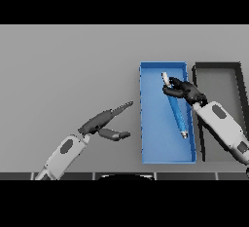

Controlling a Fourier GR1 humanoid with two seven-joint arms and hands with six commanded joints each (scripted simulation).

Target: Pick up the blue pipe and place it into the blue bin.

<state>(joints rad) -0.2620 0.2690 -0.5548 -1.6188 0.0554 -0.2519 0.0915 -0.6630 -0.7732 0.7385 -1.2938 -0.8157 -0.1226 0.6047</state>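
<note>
So the pipe point(176, 110) is already over the blue bin point(155, 143), slanting from upper left down to lower right, running more or less along the bin's long side and sitting toward its right wall. The right hand point(187, 91) has its fingers curled round the pipe's upper end, near the pale tip that pokes out above the knuckles; the rest of the pipe trails away from the fingers toward the robot. What matters for the next bit, I'd say, is just that the whole length falls within the bin's outline, so letting go should drop it in rather than across a wall. Can't really tell if the lower end is already resting on the bin floor or hanging just above it, since this top-down view gives no height cue. The grip itself is partly hidden too, the fingers cover where they meet the pipe. The left hand point(104, 123) is well off to the left over bare table point(63, 65), fingers straight, thumb apart, holding nothing. There's a dark bin point(238, 75) just right of the blue one, with the right forearm crossing it and its right edge cut off.
</note>
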